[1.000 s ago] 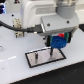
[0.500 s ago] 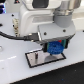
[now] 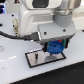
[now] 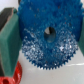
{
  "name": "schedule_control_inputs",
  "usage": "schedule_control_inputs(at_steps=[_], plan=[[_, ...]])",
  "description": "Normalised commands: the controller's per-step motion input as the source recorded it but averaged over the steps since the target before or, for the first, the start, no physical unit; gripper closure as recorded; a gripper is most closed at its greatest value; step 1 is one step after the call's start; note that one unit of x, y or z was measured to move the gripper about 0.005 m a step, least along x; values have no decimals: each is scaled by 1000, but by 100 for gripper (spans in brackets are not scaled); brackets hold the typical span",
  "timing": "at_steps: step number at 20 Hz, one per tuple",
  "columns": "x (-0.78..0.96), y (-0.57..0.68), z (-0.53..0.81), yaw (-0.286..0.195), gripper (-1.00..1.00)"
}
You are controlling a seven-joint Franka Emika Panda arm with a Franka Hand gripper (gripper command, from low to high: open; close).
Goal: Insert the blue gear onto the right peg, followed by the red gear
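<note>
Gripper: your gripper [image 3: 54, 48] is low over the plate, pinching the blue gear between its fingers; the wrist view shows a green pad [image 4: 9, 37] pressed against the gear's rim on one side

Blue gear: the blue gear [image 3: 54, 47] sits in the grip, tilted so its toothed face looks out toward the exterior camera; in the wrist view it [image 4: 47, 35] fills most of the picture, centre hole dark and open

Plate: the grey plate [image 3: 36, 59] with its black rim lies flat on the white table [image 3: 15, 70]; the gear hangs over the end toward the exterior view's right

Peg: one thin dark peg [image 3: 36, 56] stands upright on the plate's free end, well clear of the gear; you cannot make out the other peg, the gripper covers that end

Red gear: the red gear [image 4: 11, 76] shows at the edge of the wrist view, just beside the blue gear's teeth; you cannot tell whether they touch
</note>
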Motion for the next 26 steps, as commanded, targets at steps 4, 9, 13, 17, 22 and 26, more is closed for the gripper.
schedule_control_inputs(at_steps=[4,9,13,17,22,26], plan=[[152,-91,134,0,100],[183,-101,16,0,100],[203,-110,37,0,100],[146,-81,30,0,100],[125,-103,145,0,100],[161,-242,419,0,100]])
